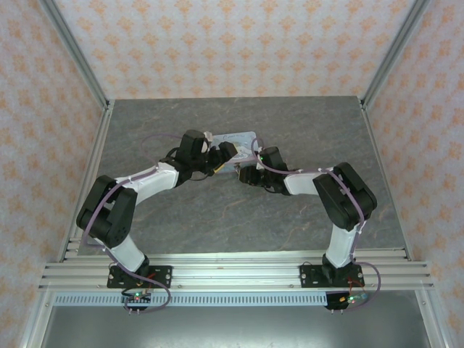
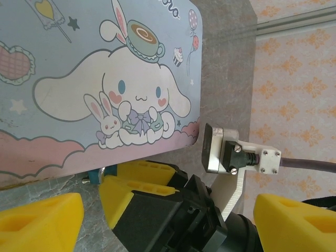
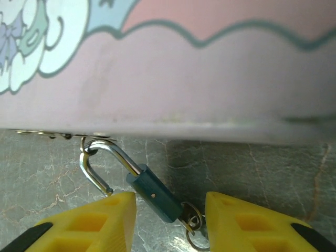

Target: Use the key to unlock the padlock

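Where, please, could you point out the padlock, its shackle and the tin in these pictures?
padlock (image 3: 156,197), right wrist view, middle of its teal body.
shackle (image 3: 119,156), right wrist view, on its upper metal arm.
tin (image 2: 139,89), left wrist view, on the printed lid's cartoon face.

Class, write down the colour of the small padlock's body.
The padlock is dark teal-blue, seen best in the right wrist view.

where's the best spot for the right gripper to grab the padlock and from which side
Grip the padlock across its teal body, coming from the side away from the tin. Its shackle hooks at the tin's edge, so the body slants out between the fingers of the open right gripper. Avoid the ring at its tail.
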You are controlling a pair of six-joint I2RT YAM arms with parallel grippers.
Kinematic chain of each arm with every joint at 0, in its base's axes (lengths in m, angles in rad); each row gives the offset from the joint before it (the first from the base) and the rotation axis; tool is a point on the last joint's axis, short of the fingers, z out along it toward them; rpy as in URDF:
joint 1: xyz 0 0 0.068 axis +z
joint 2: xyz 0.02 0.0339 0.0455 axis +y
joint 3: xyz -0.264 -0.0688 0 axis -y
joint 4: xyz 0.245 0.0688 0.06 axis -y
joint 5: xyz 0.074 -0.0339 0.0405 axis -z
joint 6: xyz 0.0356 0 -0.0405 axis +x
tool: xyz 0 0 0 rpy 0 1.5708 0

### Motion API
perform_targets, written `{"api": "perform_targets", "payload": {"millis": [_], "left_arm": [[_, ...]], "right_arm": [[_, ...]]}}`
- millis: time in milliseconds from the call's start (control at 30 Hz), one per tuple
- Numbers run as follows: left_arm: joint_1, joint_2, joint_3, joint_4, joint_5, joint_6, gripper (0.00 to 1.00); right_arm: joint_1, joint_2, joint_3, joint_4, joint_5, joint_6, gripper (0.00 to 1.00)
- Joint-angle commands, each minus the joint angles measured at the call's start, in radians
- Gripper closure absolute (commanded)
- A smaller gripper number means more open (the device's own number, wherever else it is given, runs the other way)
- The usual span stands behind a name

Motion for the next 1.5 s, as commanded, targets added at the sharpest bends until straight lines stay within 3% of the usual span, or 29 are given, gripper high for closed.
{"api": "perform_targets", "payload": {"millis": [0,200,433,533,667,1033,1267,1467], "left_arm": [[0.010,0.008,0.027,0.022,0.020,-0.008,0.15],[0.019,0.010,0.031,0.019,0.031,-0.005,0.15],[0.045,0.024,0.038,0.005,0.037,0.017,0.15],[0.058,0.026,0.065,-0.050,0.023,0.065,0.15],[0.062,0.033,0.158,-0.251,-0.050,0.211,0.16],[0.009,0.166,0.395,-0.660,-0.360,0.543,0.17],[-0.041,0.217,0.393,-0.697,-0.469,0.565,0.17],[-0.067,0.245,0.364,-0.687,-0.475,0.540,0.18]], "right_arm": [[0.023,0.025,0.020,0.026,0.004,-0.030,0.60],[0.024,0.048,0.039,0.018,0.014,-0.031,0.63],[0.024,0.055,0.039,0.015,0.028,-0.025,0.82],[0.025,0.048,0.032,0.017,0.031,-0.017,0.92],[0.024,0.029,0.007,0.023,0.034,-0.002,1.00],[0.001,-0.010,-0.107,0.151,0.029,0.124,1.00],[-0.001,-0.025,-0.154,0.215,0.033,0.195,1.00],[-0.006,-0.037,-0.163,0.230,0.045,0.253,1.00]]}}
